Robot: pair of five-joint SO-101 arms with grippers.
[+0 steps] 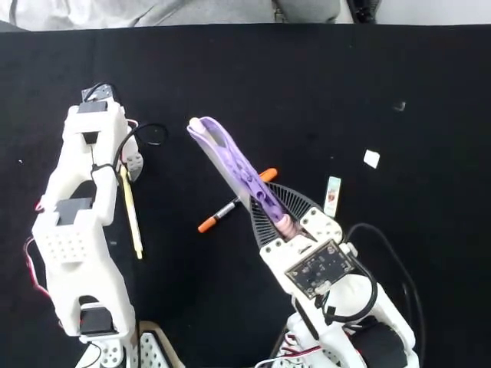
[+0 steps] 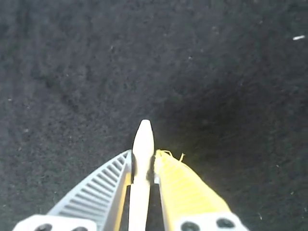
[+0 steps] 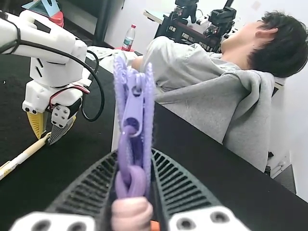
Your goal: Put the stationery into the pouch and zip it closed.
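left tool [image 2: 144,162]: pinching a pale yellow pencil [image 2: 143,139] near the left edge of the desk [image 1: 322,77], pencil running toward the near edge
right tool [image 3: 134,155]: black fingers pressed together on one end of the purple pouch [image 3: 132,103]
pouch: mid-desk, slanting from the right tool toward the far-left corner (can't tell if zipped)
marker [image 1: 230,207]: orange ends, lying mid-desk, one end under the pouch
eraser [image 1: 332,195]: on desk just beside right tool, right-edge side
white scrap [image 1: 371,159]: nearer right edge, apart from eraser
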